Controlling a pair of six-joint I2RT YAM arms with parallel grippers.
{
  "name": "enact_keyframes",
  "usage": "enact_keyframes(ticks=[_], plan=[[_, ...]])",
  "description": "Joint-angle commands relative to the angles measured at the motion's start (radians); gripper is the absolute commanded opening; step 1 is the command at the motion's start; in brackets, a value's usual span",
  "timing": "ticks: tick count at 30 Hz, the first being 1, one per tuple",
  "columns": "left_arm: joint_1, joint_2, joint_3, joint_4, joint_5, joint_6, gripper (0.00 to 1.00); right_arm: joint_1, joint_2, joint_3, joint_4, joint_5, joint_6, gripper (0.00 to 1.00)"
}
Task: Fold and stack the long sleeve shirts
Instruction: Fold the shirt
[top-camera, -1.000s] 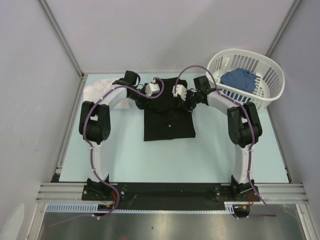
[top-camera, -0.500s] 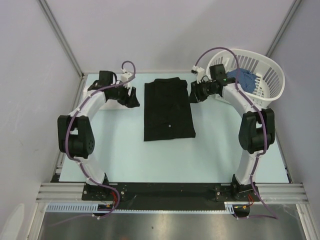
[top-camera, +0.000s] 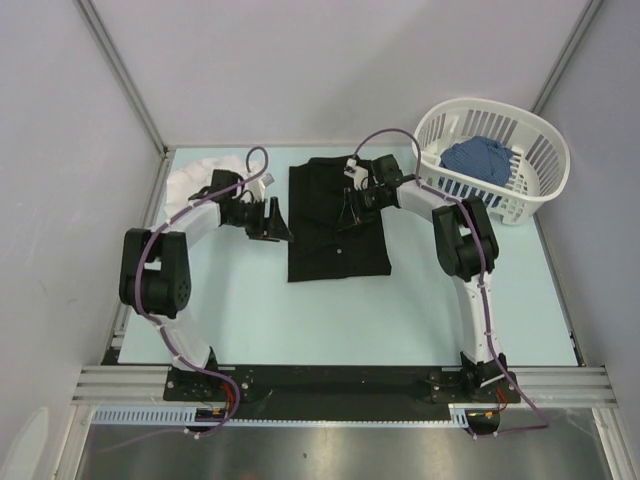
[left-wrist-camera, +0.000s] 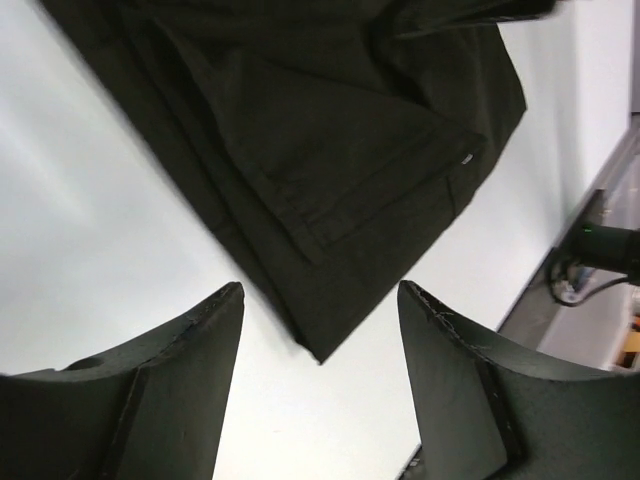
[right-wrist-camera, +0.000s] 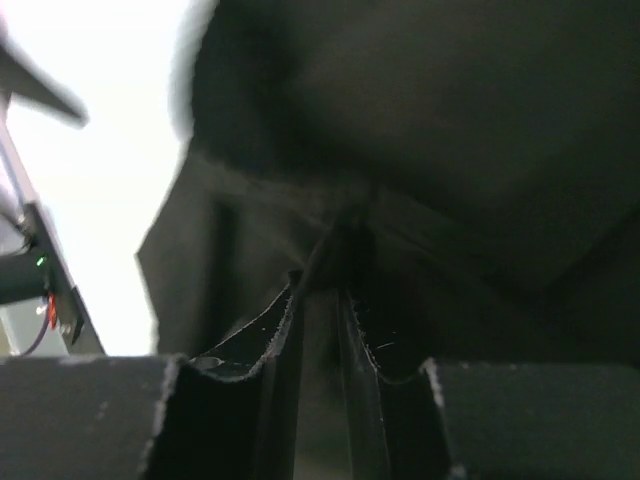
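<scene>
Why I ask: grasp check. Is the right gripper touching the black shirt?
Not touching: right wrist view shows the right gripper part open just over the black shirt.

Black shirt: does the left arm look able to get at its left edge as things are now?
Probably yes. The left gripper stands open just beside the black shirt, at its left edge, with only bare table between them.
</scene>
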Motion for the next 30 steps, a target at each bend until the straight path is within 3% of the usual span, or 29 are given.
enact_keyframes(ticks=[1, 8, 14, 30], plan=[[-0.048, 0.007, -0.037, 0.085, 0.07, -0.131, 0.67, -0.015, 0.05, 0.052, 0.042, 0.035, 0.05, 0.25], [-0.095, 0.061, -0.048, 0.098, 0.075, -0.164, 0.66, -0.029, 0.004, -0.001, 0.045, 0.029, 0.063, 0.28], [-0.122, 0.086, -0.058, 0.142, 0.081, -0.204, 0.67, -0.024, -0.071, -0.026, 0.091, -0.016, 0.137, 0.42], [-0.138, 0.11, -0.08, 0.234, -0.007, -0.302, 0.72, -0.087, -0.209, -0.052, 0.012, -0.05, 0.088, 0.43]])
